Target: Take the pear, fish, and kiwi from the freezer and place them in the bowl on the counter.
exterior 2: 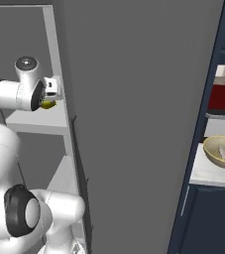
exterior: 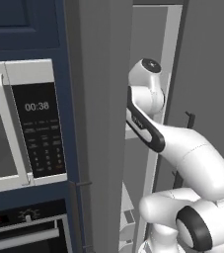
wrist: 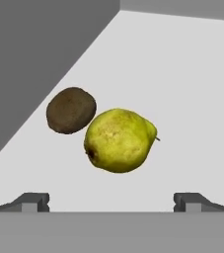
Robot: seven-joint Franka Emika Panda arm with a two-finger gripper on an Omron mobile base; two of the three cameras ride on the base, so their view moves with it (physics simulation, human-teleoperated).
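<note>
Gripper (wrist: 111, 202) spread wide, hovering above pear (wrist: 119, 140) on white freezer shelf (wrist: 182, 84); kiwi (wrist: 71, 110) touching pear's side. Right base view adds bowl (exterior 2: 222, 151) on counter (exterior 2: 208, 173), holding pale item, prob. fish (exterior 2: 223, 152).

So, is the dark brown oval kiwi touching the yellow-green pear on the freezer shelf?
Cannot tell. In the hand view the dark brown oval kiwi and yellow-green pear meet with no visible gap, but overlap could hide one.
</note>
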